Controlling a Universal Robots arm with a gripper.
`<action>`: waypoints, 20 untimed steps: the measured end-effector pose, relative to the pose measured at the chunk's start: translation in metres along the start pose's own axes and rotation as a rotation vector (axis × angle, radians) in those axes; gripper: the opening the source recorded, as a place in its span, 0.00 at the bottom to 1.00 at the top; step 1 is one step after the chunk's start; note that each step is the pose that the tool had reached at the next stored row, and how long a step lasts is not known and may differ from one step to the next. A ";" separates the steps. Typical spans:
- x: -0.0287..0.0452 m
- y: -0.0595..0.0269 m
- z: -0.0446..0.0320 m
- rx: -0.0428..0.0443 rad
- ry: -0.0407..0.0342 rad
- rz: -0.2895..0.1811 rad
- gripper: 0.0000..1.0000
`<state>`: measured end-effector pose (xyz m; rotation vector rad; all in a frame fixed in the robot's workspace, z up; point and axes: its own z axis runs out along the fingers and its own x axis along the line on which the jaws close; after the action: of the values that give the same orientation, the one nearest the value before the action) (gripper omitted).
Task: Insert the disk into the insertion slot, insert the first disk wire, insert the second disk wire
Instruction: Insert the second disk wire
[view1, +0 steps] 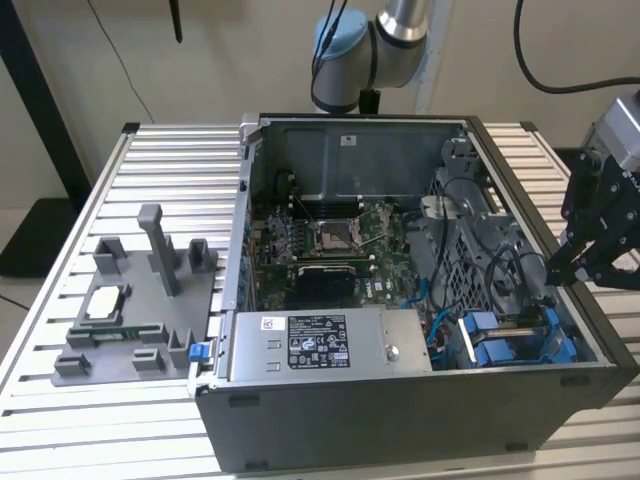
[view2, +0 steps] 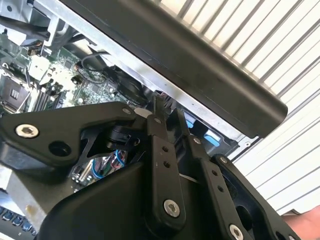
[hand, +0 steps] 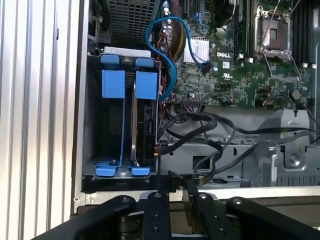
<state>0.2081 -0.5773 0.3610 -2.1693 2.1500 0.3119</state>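
The disk (hand: 148, 127) stands on edge in its blue frame (hand: 146, 85) inside the insertion slot of the dark drive cage (hand: 90, 115). In the exterior view the cage (view1: 512, 338) is in the case's near corner on the exterior view's right. My gripper (view1: 558, 272) hovers over the case's wall beside that cage, and its fingers look slightly apart with a dark wire end between them. In both wrist views the fingertips reach over the case rim. Black wires (hand: 200, 125) lie loose between cage and motherboard. Whether any is plugged into the disk is hidden.
A blue cable (hand: 167, 55) loops from the cage to the motherboard (view1: 330, 240). The grey power-supply box (view1: 330, 345) lies along the case's near side. A grey fixture (view1: 140, 300) holding small parts stands on the slatted table (view1: 60, 430) at the exterior view's left.
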 end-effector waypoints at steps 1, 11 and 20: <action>0.0000 0.0002 0.0000 0.0008 -0.0037 0.003 0.00; 0.0000 0.0007 0.0001 0.0031 -0.0145 0.012 0.00; -0.0005 0.0028 -0.0026 0.0025 -0.0150 0.013 0.00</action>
<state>0.2055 -0.5773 0.3640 -2.1455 2.1564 0.3251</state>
